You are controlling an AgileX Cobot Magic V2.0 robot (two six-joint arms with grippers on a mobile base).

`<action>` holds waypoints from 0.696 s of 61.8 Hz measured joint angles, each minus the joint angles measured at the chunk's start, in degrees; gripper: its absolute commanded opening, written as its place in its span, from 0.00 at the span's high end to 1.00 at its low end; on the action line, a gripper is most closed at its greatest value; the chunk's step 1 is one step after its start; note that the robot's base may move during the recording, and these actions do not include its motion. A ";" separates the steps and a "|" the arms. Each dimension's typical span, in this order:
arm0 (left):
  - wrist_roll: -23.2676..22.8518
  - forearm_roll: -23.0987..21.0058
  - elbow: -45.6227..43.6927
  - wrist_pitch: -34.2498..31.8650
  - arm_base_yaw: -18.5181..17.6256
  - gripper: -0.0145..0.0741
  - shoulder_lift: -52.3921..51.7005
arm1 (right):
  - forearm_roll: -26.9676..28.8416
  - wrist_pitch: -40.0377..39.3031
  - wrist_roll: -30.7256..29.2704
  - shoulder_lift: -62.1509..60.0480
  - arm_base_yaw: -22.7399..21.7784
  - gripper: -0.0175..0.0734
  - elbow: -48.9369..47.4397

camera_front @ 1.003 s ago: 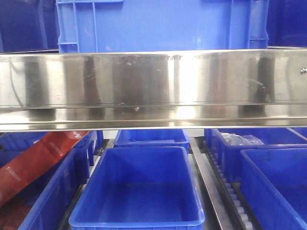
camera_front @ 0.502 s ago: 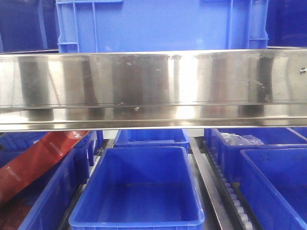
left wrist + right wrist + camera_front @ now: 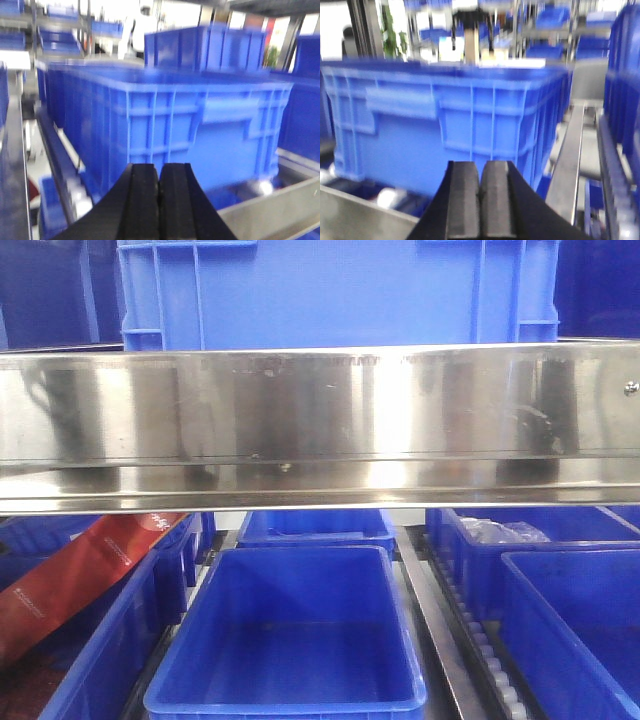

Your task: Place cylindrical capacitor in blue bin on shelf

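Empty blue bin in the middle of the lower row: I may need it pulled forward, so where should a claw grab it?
Take the empty blue bin by its near front rim, coming from the front and slightly above, one finger inside and one outside. That lip is exposed, and nothing lies inside to get in the way. The neighbouring bin on the left crowds the side, and the shelf's steel front rail overhangs the back.

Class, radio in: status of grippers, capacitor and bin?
Left gripper shut, nothing seen in it. Right gripper likewise. Capacitor not in view. Blue bin on lower shelf empty, unobstructed.
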 measured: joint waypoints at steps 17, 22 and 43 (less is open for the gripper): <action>0.00 0.00 0.00 0.00 0.08 0.96 -4.65 | 0.00 0.00 0.00 -3.68 0.00 0.99 0.00; 0.00 0.00 0.00 0.00 0.08 0.96 -4.87 | 0.00 0.00 0.00 -3.68 0.00 0.99 0.00; 0.00 0.00 0.00 0.00 0.12 0.96 -4.87 | -0.28 0.00 0.00 -6.58 -3.62 0.99 4.17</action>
